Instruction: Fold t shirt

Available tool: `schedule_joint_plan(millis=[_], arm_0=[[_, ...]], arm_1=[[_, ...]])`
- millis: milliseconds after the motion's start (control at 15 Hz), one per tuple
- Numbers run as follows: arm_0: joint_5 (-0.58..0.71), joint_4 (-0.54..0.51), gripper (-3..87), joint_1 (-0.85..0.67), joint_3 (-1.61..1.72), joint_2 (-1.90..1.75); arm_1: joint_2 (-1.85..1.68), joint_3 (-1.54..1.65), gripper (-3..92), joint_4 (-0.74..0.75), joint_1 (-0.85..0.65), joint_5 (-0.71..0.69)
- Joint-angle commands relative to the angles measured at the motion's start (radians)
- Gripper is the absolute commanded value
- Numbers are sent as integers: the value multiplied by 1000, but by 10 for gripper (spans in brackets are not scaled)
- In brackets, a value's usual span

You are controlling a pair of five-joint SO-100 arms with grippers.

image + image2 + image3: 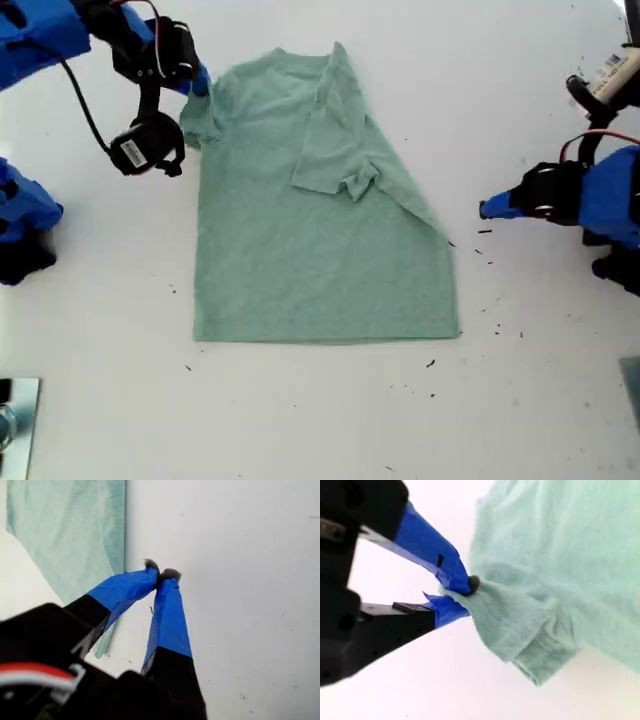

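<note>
The pale mint-green t shirt point(320, 260) lies flat on the white table, collar toward the far edge. Its sleeve point(335, 150) on the exterior view's right is folded in over the body. My second gripper point(200, 83) is at the other sleeve, on the exterior view's left. The second wrist view shows this second gripper point(462, 592) shut on a bunched bit of the t shirt point(560, 555). My first gripper point(487, 209) sits on the exterior view's right, apart from the cloth. In the first wrist view my first gripper point(161, 573) is shut on nothing over bare table, beside the t shirt point(75, 530).
Dark specks point(497, 300) dot the table on the exterior view's right, near the shirt's hem. A metal object point(15, 420) shows at the exterior view's lower left corner. A labelled arm part point(612, 75) stands at its upper right.
</note>
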State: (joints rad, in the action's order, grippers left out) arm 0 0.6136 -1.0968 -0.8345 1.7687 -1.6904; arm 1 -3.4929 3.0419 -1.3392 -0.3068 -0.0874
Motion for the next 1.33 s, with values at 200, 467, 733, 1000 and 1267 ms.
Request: schedule_joint_plan(millis=[200, 467, 733, 1000, 1267], arm_0=[[8, -138, -2, 153, -388, 20], [6, -61, -2, 284, -387, 44], [-29, 18, -2, 391, -612, 357], [-51, 44, 221, 336, -896, 706], [15, -152, 168, 285, -861, 293]], arm_1=[[-14, 61, 26, -2, 11, -9], [-14, 61, 26, -2, 9, -11], [-14, 61, 26, -2, 9, -12], [-14, 63, 26, 2, 15, -12], [-14, 64, 26, 3, 17, -14]])
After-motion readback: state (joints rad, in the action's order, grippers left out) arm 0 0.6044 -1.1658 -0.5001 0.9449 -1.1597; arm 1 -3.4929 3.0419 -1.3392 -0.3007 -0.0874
